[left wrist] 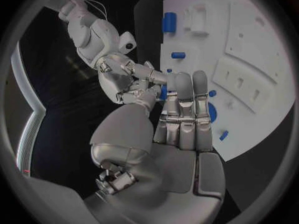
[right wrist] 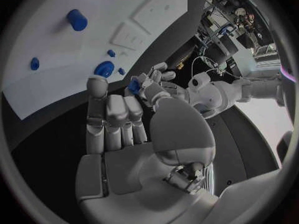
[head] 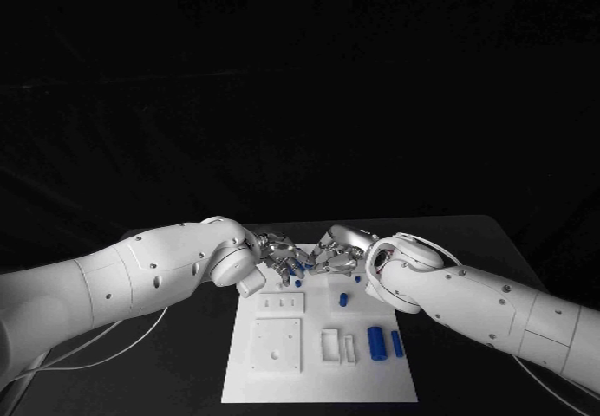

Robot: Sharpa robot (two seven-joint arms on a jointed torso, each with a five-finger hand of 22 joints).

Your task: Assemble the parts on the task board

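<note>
Both hands meet over the task board [head: 319, 386]; left hand [head: 285, 257] pinches a small, rigid, light blue part [right wrist: 134, 86]; right hand [head: 340, 254] fingers closed, likely on it too; I'd grip its sides.

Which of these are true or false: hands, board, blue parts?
1. The left robot hand and right robot hand meet over the far end of the flat white task board. True.
2. The board carries no blue parts. False: a large blue cylinder and smaller blue pieces are on it.
3. The large blue cylinder is on the right arm's side of the board. True.
4. Nothing is at the fingertips. False: a small blue part sits where the hands' fingertips meet; which hand holds it is unclear.
</note>
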